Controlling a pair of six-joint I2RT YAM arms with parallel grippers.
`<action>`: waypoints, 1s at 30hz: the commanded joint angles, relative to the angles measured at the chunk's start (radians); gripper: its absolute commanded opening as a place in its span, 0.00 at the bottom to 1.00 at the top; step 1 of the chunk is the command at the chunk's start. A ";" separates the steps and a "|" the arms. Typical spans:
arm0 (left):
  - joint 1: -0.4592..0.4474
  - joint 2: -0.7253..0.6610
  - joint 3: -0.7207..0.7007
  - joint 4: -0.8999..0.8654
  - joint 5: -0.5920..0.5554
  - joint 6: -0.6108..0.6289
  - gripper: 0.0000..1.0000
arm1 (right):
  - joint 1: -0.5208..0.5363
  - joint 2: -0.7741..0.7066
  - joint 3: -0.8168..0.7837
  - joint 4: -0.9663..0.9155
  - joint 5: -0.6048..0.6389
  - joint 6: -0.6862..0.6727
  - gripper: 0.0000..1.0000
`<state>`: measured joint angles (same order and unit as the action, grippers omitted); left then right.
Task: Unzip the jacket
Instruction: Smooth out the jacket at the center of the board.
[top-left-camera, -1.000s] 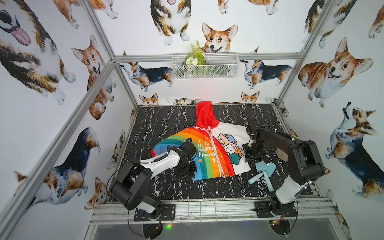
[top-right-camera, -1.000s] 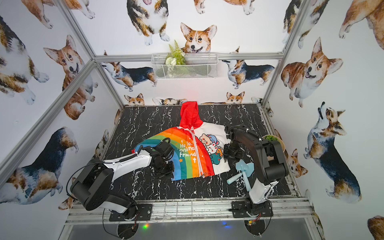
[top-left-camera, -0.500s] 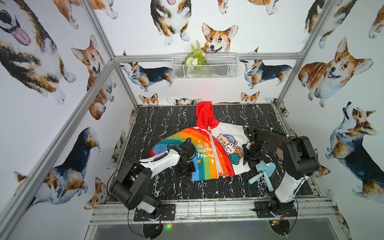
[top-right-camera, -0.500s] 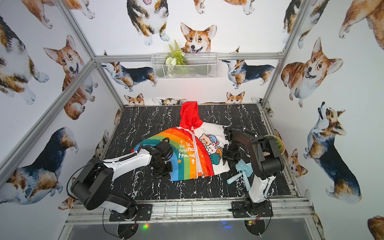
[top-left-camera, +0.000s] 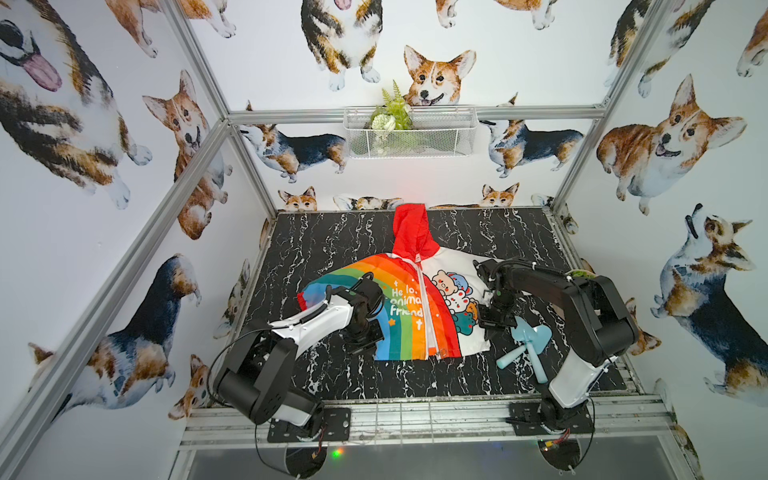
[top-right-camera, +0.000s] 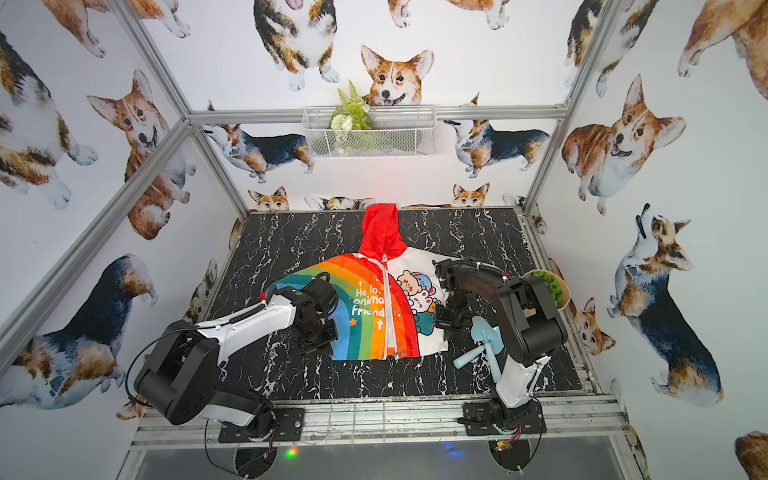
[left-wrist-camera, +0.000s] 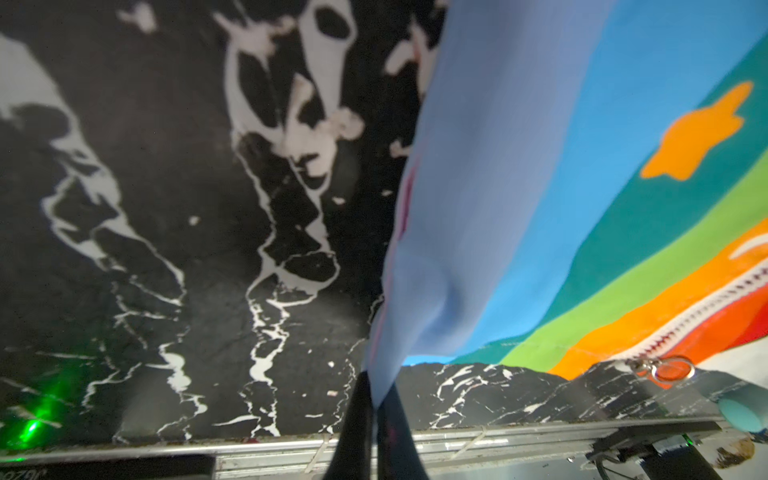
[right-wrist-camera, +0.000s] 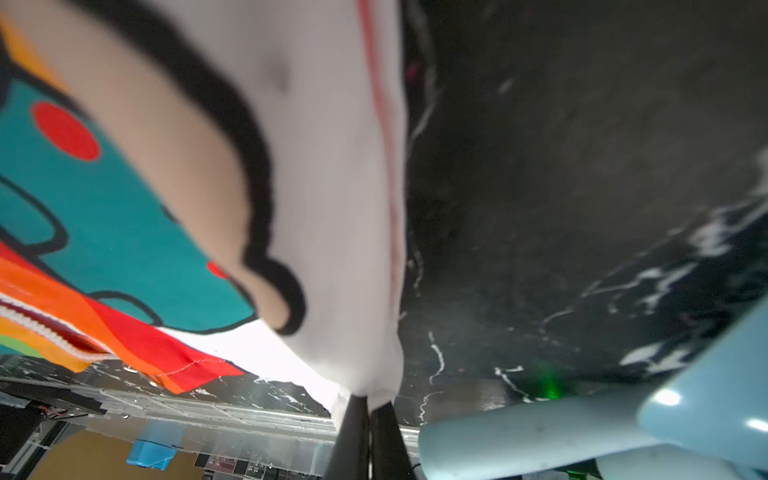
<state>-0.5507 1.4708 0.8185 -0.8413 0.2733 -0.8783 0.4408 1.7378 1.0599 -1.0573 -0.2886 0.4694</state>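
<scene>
— Left pincer (left-wrist-camera: 376, 397) is clenching on the pale blue side edge of the jacket (top-left-camera: 409, 316), near the hem. Its dark fingers (left-wrist-camera: 357, 419) are pressing together, with the cloth rising out from between them.

— And the right pincer (right-wrist-camera: 369, 405)?

— It is doing the same on the opposite side. It is pinching the white edge of the bear-printed half, close to the bottom corner, jaws fully together on the fabric.

— Where is the jacket lying?

— It is lying front-up in the middle of the black marbled counter (top-left-camera: 328, 249). Its red hood (top-left-camera: 413, 232) is pointing toward the back wall and its hem toward the arm bases. The rainbow half is sitting on the left arm's side, the white half on the right arm's side.

— How is the zipper (top-left-camera: 427, 316) looking?

— In both top views the two halves are meeting along it from neck to hem. In the left wrist view a small metal ring (left-wrist-camera: 673, 369) is lying at the hem end of the white teeth.

— Is anything else sitting nearby?

— Pale blue toy tools (top-left-camera: 536, 334) are lying crossed on the counter, just beside the right pincer and the jacket's white corner. A potted green plant (top-right-camera: 548, 286) is showing behind the right arm in a top view.
</scene>
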 joint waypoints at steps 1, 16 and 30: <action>0.013 -0.011 -0.005 -0.063 -0.037 -0.014 0.06 | 0.029 -0.025 -0.011 -0.013 -0.017 0.061 0.00; 0.434 -0.083 0.335 -0.223 -0.137 0.138 0.81 | -0.116 -0.036 0.362 -0.156 0.335 0.003 0.57; 0.796 0.283 0.600 -0.167 -0.237 0.300 0.61 | -0.208 0.138 0.544 -0.172 0.338 -0.049 0.57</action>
<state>0.2356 1.6955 1.3888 -1.0073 0.0715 -0.6224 0.2337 1.8614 1.5845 -1.1995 0.0509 0.4397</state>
